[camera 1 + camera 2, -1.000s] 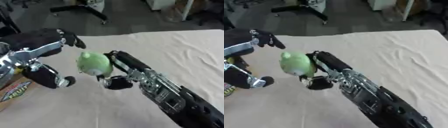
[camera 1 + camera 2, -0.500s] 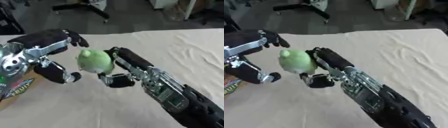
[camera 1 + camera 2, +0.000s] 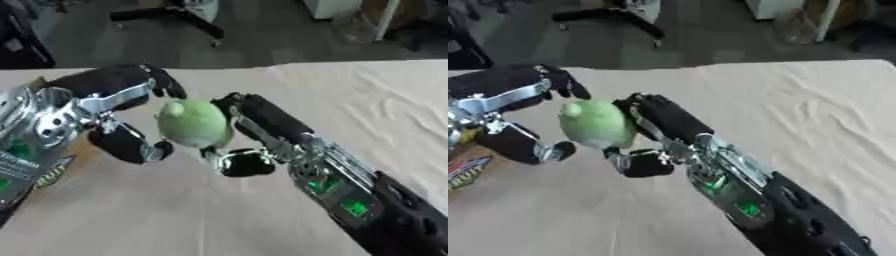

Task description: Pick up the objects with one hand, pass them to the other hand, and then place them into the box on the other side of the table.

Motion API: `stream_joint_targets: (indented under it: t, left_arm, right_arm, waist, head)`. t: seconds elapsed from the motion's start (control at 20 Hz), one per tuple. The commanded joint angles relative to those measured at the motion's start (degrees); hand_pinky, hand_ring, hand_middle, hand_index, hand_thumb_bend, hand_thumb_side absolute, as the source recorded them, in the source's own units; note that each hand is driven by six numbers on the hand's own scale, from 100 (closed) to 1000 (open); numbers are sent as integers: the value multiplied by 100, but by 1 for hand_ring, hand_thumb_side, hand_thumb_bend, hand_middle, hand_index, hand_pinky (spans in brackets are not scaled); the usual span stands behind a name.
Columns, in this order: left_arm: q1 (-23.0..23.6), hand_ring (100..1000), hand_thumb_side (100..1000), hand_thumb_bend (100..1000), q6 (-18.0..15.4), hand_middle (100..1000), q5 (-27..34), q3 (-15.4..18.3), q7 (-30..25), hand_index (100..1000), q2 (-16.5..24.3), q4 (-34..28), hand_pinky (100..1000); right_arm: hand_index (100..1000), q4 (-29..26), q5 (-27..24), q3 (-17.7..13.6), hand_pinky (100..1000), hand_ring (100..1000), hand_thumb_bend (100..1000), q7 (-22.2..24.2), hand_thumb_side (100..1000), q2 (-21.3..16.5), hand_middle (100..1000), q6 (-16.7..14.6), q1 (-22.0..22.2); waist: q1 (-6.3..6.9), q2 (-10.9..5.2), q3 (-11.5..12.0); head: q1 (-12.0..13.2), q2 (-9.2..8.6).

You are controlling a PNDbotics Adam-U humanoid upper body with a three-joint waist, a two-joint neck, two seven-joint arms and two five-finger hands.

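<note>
Above the cloth-covered table, just left of centre, the right robot hand holds a pale green rounded object, fingers behind it and thumb curled beneath. At its nine o'clock the left robot hand is spread wide around the object's left side, fingers above, thumb below. A printed box shows at eight o'clock.

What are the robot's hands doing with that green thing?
The right hand holds a round green toy above the cloth-covered table. The left hand is open right beside it, fingers above and thumb below, ready to take it. It is a handover, not yet finished. A printed box sits at the left edge.
</note>
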Motion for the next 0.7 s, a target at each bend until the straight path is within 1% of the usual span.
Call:
stream_joint_targets:
  t: [0.05,0.35,0.7]
  left_arm:
    - [-135,820,100,344,28,775,-67,32,4,841,14,1,787]
    - [-148,820,100,362,-3,778,-142,13,7,843,-40,51,788]
    - [-167,817,100,359,-21,773,-25,0,2,840,-89,54,782]
  right_arm:
    - [567,-154,66,-3,706,509,100,-6,259,-68,388,-31,-90]
    - [567,-193,53,11,704,508,100,6,259,-69,387,-34,-82]
    - [565,-233,36,16,700,506,100,4,259,-49,384,-3,-84]
  waist:
    - [-8,-87,1]
    - [-9,-74,-3]
    - [-9,-66,-3]
  head:
    - [30,-71]
    - [50,-104]
    - [19,-69]
